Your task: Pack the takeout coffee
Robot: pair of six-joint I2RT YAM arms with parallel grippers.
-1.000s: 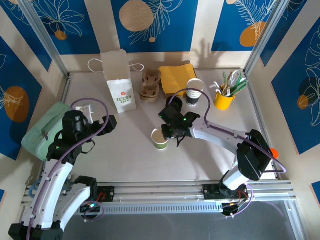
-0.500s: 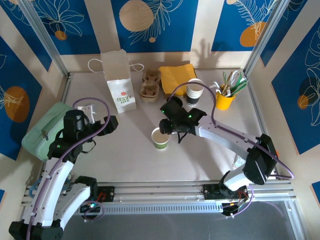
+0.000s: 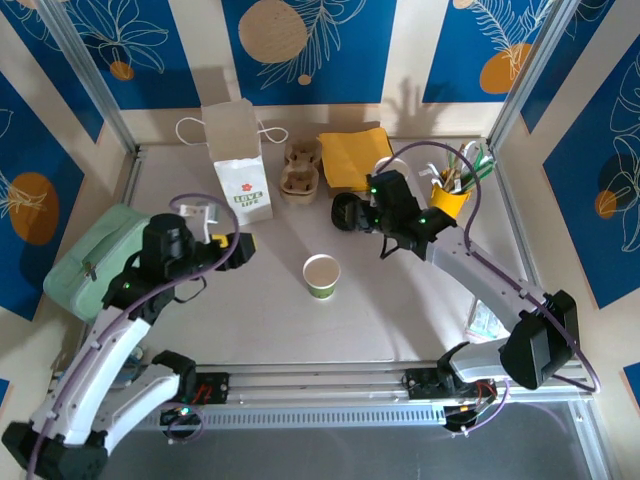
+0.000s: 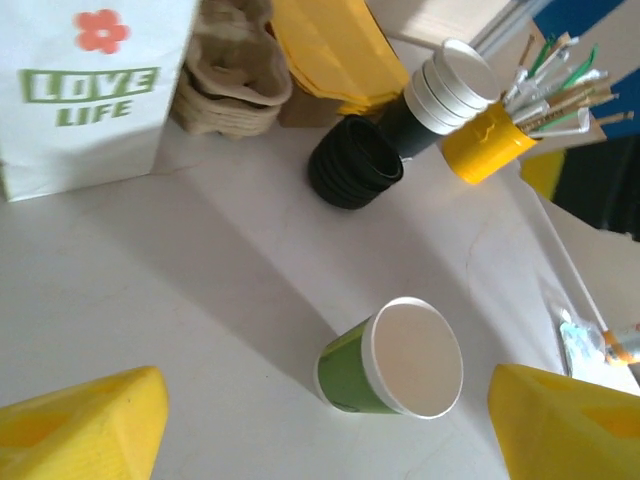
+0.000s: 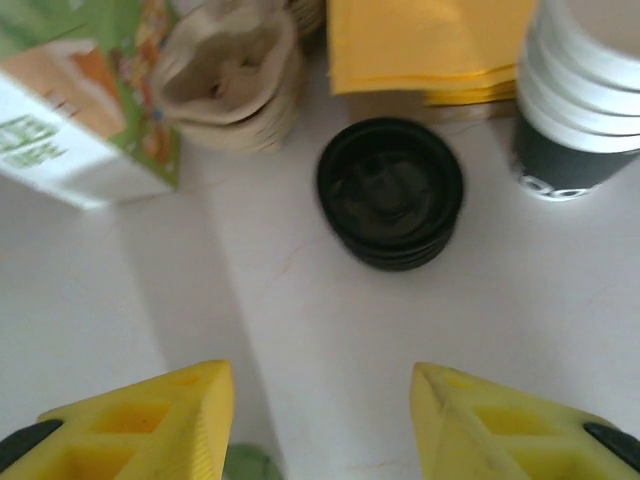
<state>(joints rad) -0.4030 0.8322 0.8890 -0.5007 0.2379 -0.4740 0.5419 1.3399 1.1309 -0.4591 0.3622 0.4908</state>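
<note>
Early on: cup (image 3: 321, 276) is sitting lidless & unpacked, right gripper (image 5: 318, 385) hovering open & empty over lids (image 5: 390, 192), left gripper (image 4: 325, 395) gaping empty too.

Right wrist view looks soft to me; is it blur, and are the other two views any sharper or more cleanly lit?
Right wrist: soft throughout, the black lid stack and paper bag smeared at their edges. Left wrist: green cup crisp, near yellow fingers defocused, a broad shadow band crossing the table. Top external: sharp, evenly lit, only soft shadows.
</note>
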